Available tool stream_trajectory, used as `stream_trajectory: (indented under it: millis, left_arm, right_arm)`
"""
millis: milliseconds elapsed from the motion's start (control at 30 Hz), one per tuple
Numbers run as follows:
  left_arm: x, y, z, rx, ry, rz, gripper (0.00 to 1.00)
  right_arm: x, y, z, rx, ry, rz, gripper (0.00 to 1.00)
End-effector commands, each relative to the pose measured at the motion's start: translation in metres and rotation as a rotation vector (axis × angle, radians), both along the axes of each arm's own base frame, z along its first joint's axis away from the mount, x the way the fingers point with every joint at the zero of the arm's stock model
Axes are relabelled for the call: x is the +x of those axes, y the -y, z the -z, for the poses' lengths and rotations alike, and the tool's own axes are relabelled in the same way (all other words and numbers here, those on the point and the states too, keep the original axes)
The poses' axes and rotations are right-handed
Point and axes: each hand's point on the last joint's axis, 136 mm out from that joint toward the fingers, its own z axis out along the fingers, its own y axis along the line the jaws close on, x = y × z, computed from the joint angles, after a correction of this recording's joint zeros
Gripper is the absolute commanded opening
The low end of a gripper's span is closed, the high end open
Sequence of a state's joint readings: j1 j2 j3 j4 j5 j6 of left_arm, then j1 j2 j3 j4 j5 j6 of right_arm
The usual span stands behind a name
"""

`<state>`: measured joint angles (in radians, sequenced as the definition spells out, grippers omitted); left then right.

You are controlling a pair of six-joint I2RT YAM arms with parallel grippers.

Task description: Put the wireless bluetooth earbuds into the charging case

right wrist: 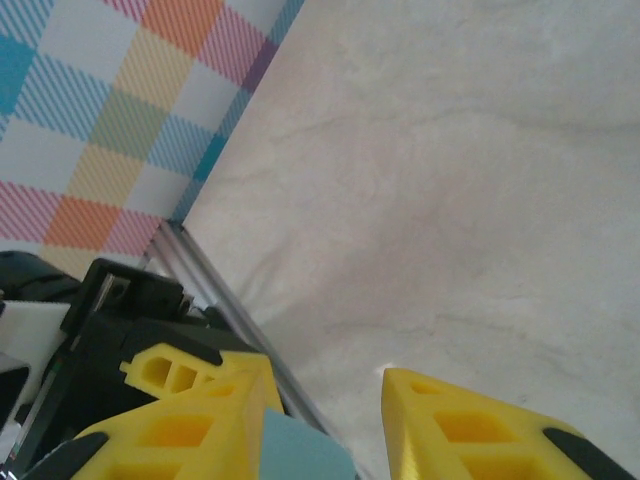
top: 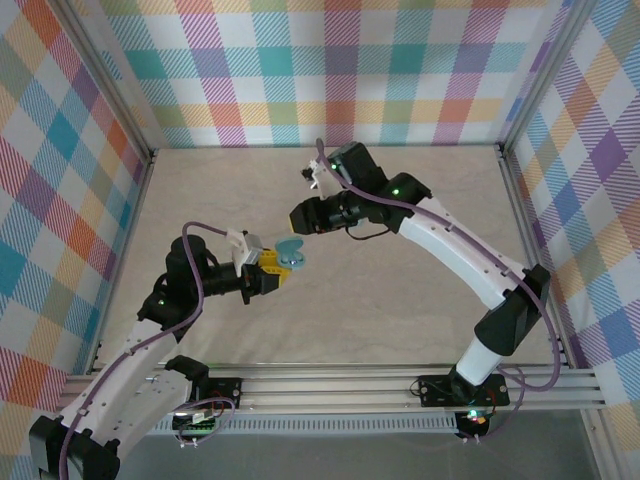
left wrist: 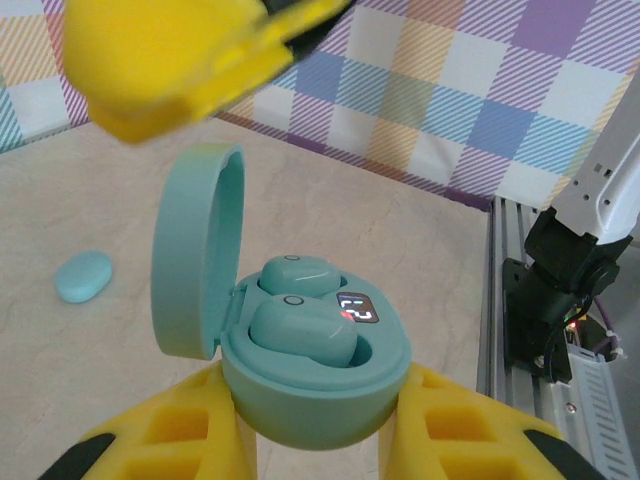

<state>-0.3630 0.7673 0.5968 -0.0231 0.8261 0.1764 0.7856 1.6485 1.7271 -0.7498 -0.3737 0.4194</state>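
An open teal charging case (left wrist: 315,400) is held between the yellow fingers (left wrist: 160,430) of my left gripper (left wrist: 315,385), lid swung up to the left. Two pale teal earbuds (left wrist: 300,330) sit in its wells beside a lit display. In the top view the case (top: 291,255) is off the table in my left gripper (top: 272,268). My right gripper (top: 297,217) hovers just above it, open. A corner of the teal lid (right wrist: 300,450) shows beside its left finger (right wrist: 190,430), near the gripper gap (right wrist: 328,375). A yellow finger of it (left wrist: 170,60) hangs over the lid.
A small teal oval piece (left wrist: 83,276) lies on the pale tabletop (top: 400,300) beyond the case; I cannot tell whether it is a bud or a shut case. Plaid walls enclose the table, with an aluminium rail (top: 400,385) along the near edge.
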Motion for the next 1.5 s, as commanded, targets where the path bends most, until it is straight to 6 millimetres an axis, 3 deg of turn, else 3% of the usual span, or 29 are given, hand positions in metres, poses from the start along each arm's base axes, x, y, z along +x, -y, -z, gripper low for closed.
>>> stream_trajectory:
  millis: [0, 167, 333, 500, 633, 867, 1067, 1467]
  left_arm:
    - [0.004, 0.000, -0.022, -0.022, 0.076, -0.010, 0.15]
    - [0.011, 0.000, -0.021, -0.023, 0.071, -0.032, 0.15]
    - [0.016, 0.000, -0.021, -0.037, 0.059, -0.045, 0.14]
    - [0.017, 0.000, -0.026, -0.057, 0.059, -0.056, 0.14]
    - [0.018, 0.000, -0.034, -0.085, 0.064, -0.056, 0.14]
    - [0.018, 0.003, -0.044, -0.118, 0.073, -0.044, 0.15]
    - [0.017, 0.005, -0.051, -0.129, 0.079, -0.028, 0.15]
    - [0.017, 0.011, -0.060, -0.141, 0.104, 0.001, 0.15]
  right_arm:
    - [-0.023, -0.004, -0.014, 0.092, -0.049, -0.066, 0.37]
    - [-0.040, 0.010, -0.007, 0.085, -0.066, -0.082, 0.36]
    - [-0.041, 0.032, -0.014, 0.086, -0.010, -0.031, 0.35]
    - [-0.029, 0.047, -0.013, 0.160, -0.081, 0.082, 0.47]
    - [-0.028, 0.042, -0.011, 0.314, -0.217, 0.097, 0.53]
    - [-0.031, 0.024, -0.016, 0.465, -0.344, 0.046, 0.54]
    - [-0.030, 0.020, -0.018, 0.515, -0.377, 0.037, 0.57]
    - [-0.025, 0.010, -0.006, 0.496, -0.447, 0.040, 0.59]
